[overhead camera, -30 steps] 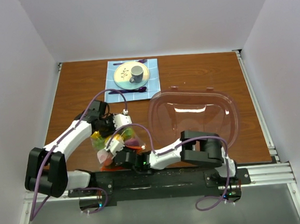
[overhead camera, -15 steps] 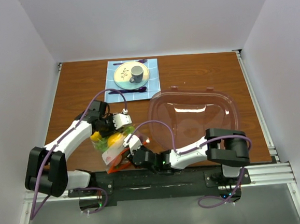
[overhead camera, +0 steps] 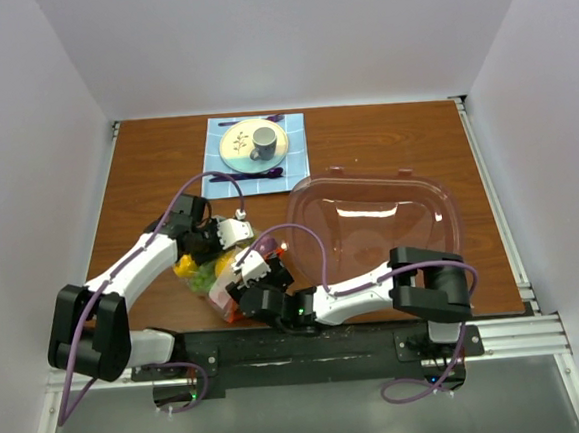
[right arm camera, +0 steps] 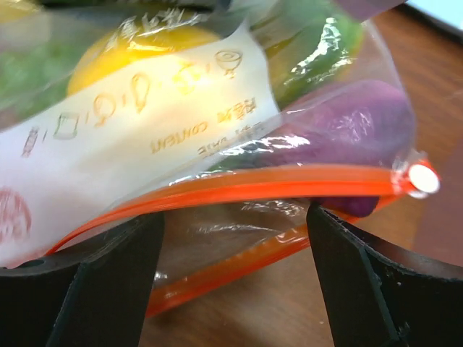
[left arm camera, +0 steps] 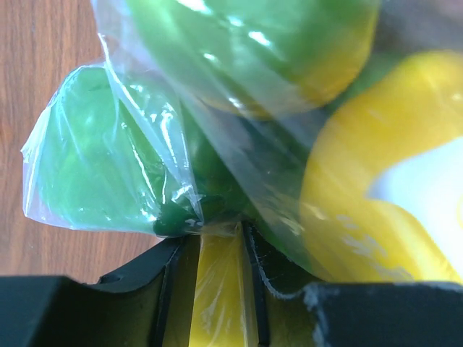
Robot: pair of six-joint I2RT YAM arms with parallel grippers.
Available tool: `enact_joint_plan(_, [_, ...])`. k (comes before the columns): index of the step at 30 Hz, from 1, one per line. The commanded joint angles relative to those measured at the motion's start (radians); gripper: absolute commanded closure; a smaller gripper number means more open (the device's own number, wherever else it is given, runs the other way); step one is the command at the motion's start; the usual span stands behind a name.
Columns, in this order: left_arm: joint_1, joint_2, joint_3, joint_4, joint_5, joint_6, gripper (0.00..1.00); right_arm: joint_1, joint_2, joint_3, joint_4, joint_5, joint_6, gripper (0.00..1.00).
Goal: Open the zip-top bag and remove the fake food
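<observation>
With the left gripper (left arm camera: 215,249) pinching the bag (left arm camera: 108,166), the spread right gripper (right arm camera: 235,220) should close on one zipper lip (right arm camera: 253,185) (not both) and pull.

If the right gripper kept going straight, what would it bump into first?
Most likely the orange zipper strip of the zip-top bag, which crosses right in front of the open right gripper. The fake food sits just behind it, though depth is hard to judge.
</observation>
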Motion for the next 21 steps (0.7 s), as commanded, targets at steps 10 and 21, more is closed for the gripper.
enact_joint_plan(10, [-0.002,0.008,-0.120,-0.053,-0.076,0.085,0.69,-0.006,-0.062,0.003,-0.044,0.165,0.097,0.29])
enact_joint_plan(21, [0.044,0.000,-0.127,-0.060,-0.127,0.160,0.71,-0.006,0.021,0.084,0.000,0.156,0.036,0.23])
